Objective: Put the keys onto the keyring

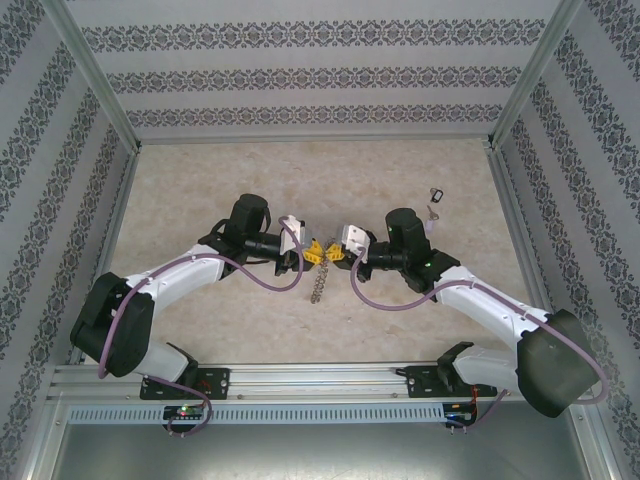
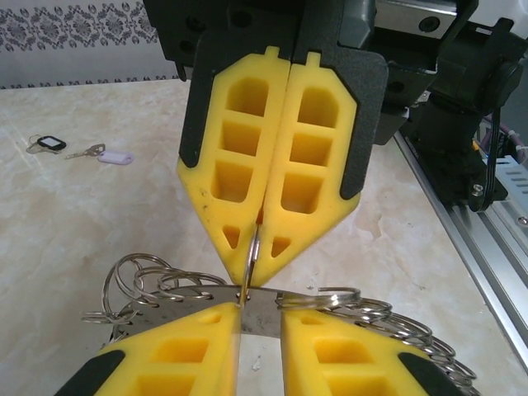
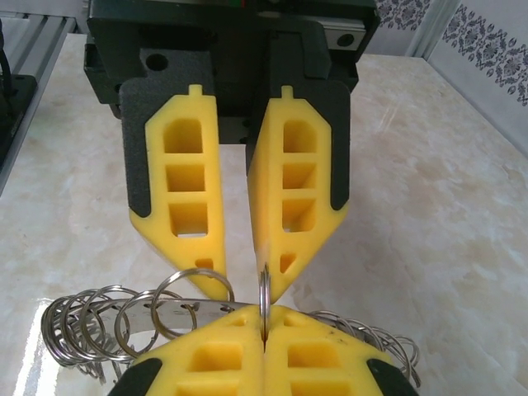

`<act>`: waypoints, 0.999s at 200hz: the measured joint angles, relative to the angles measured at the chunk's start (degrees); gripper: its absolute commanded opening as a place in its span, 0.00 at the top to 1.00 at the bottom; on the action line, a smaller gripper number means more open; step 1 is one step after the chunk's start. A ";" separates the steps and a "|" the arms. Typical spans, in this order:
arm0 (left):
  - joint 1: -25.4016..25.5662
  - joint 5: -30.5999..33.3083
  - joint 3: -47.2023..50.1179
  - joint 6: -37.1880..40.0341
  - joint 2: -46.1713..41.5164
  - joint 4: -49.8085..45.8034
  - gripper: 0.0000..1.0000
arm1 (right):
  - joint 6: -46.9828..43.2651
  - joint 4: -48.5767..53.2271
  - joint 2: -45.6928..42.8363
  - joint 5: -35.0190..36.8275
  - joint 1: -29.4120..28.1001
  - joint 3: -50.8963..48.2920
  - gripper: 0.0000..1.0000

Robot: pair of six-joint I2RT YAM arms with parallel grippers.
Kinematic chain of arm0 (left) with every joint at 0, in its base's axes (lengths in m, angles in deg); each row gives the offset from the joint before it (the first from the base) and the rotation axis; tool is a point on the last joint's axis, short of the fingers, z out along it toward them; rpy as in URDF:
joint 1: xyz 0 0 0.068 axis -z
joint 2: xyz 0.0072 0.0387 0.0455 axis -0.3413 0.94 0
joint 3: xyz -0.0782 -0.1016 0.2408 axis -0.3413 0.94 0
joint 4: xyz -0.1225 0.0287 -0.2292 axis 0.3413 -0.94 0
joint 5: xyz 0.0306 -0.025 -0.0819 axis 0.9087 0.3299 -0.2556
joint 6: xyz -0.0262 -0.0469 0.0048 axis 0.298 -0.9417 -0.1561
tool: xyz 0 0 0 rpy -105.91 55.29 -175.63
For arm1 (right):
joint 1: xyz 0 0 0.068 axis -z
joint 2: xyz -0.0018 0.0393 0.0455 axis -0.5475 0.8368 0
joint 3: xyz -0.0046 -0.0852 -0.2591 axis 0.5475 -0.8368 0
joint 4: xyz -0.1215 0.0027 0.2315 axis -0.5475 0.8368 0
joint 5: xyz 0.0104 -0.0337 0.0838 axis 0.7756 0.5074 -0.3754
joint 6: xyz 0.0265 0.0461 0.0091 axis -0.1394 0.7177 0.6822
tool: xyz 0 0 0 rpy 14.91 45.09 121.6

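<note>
The keyring is a flat silvery band with holes, fringed with small wire rings. It hangs between the two grippers at mid-table. My right gripper is shut on one small ring, held edge-on and threaded through a hole in the band. My left gripper faces it tip to tip, its fingers a little apart with the band lying across the gap. Another ring rests by one left fingertip. Two keys with a black tag and a pale tag lie on the table, far right.
The marble tabletop is walled by patterned panels on three sides. An aluminium rail carrying both arm bases runs along the near edge. Purple cables loop beside each forearm.
</note>
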 measured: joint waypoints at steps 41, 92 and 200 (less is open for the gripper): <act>-0.17 -0.72 0.00 -0.63 0.02 0.09 0.79 | -0.24 0.09 0.13 0.96 -0.81 0.00 1.00; -0.24 -1.14 0.00 -0.42 0.02 -0.07 0.82 | -0.68 0.37 0.17 1.53 -1.01 0.00 1.00; -0.17 -1.36 -3.23 5.11 0.02 -7.48 0.55 | -1.31 0.85 0.22 2.14 -1.70 0.00 1.00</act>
